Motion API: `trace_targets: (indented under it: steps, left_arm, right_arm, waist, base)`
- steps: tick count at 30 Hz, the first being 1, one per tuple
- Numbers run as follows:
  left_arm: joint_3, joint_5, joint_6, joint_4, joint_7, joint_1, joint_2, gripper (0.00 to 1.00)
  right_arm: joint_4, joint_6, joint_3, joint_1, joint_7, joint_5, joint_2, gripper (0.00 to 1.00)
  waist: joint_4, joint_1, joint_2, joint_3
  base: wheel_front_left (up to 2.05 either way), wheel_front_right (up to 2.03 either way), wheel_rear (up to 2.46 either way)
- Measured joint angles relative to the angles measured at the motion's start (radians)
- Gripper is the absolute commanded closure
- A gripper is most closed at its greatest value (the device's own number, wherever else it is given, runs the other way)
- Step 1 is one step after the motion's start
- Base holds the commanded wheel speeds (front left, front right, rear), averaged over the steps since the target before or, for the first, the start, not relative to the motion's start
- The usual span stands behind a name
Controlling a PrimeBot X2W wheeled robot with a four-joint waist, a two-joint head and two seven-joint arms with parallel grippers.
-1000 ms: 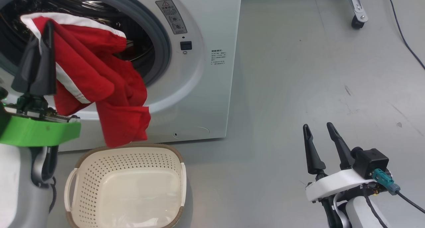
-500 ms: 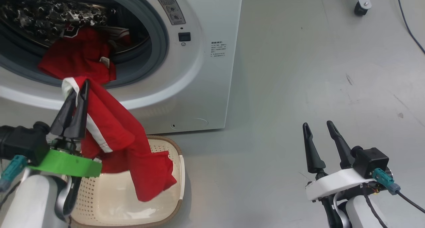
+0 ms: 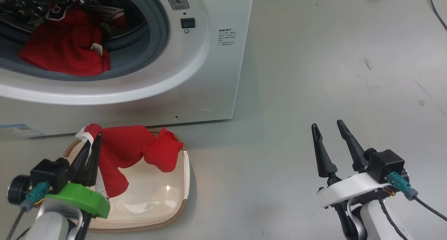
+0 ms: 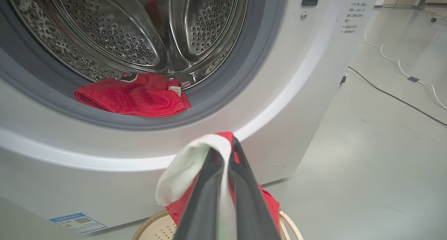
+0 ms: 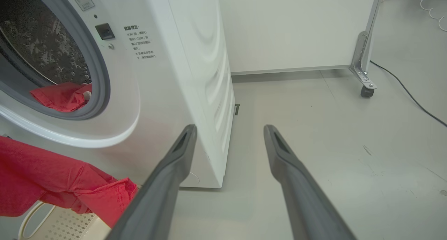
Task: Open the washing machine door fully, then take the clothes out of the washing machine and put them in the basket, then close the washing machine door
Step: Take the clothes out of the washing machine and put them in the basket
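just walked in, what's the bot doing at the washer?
It's unloading laundry. The left gripper is shut on a red garment, holding it over the basket in front of the washing machine. The cloth drapes down into the basket and is not yet released. A second red garment lies at the mouth of the drum. The right gripper is open and empty, off to the side above the floor.

A pale grey floor point(image 3: 314, 75), scuffed in places, runs to a white wheeled partition point(image 5: 297, 27); a black cable point(image 5: 408, 94) trails across it
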Motion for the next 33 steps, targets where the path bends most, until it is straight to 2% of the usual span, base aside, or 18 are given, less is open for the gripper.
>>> trace_targets:
  steps: [11, 33]
  left_arm:
    - [-0.007, -0.003, 0.0, 0.173, 0.051, -0.049, 0.02, 1.0]
    - [-0.034, -0.006, 0.0, 0.438, 0.11, -0.19, 0.036, 1.0]
  right_arm:
    - [-0.012, 0.001, 0.019, -0.041, 0.0, -0.005, 0.001, 0.0]
    - [-0.039, 0.001, 0.035, -0.108, 0.0, -0.005, 0.011, 0.0]
  waist:
    - [-0.034, 0.0, 0.0, 0.096]
    - [-0.158, 0.0, 0.0, 0.278]
  base:
    - [0.0, 0.0, 0.0]
    - [0.0, 0.0, 0.0]
